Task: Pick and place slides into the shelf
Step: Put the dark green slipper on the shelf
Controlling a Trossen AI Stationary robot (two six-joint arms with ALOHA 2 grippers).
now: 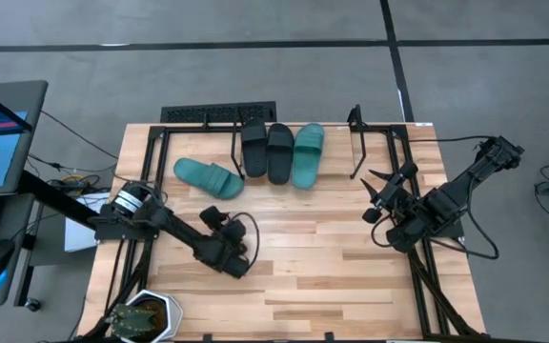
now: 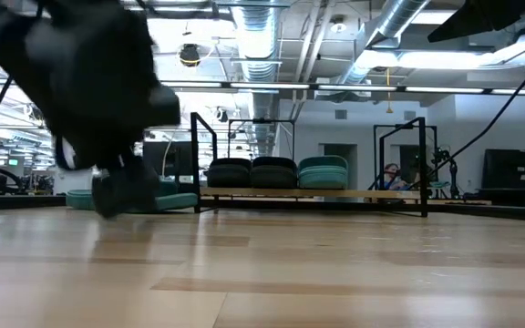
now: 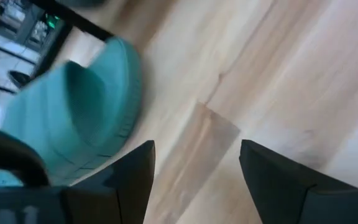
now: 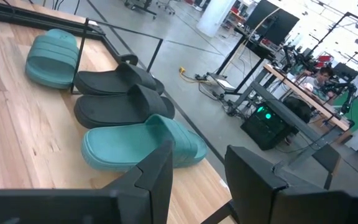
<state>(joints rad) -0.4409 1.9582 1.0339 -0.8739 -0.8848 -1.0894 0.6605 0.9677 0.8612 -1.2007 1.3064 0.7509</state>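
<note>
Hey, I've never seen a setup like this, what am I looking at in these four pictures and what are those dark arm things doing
These are two robot arms at a wooden table, each ending in a two-fingered hand. One picture looks straight down from above, one looks level across the tabletop, and the other two come from cameras on the arms' wrists.

At the table's far edge stands a thin black metal shelf. Three slides already sit in it side by side: two black slides and one teal slide. A second teal slide lies loose on the table, left of the shelf.

The left hand is open and empty near that loose slide. The right hand waits by the table's right side, holding nothing.
</note>
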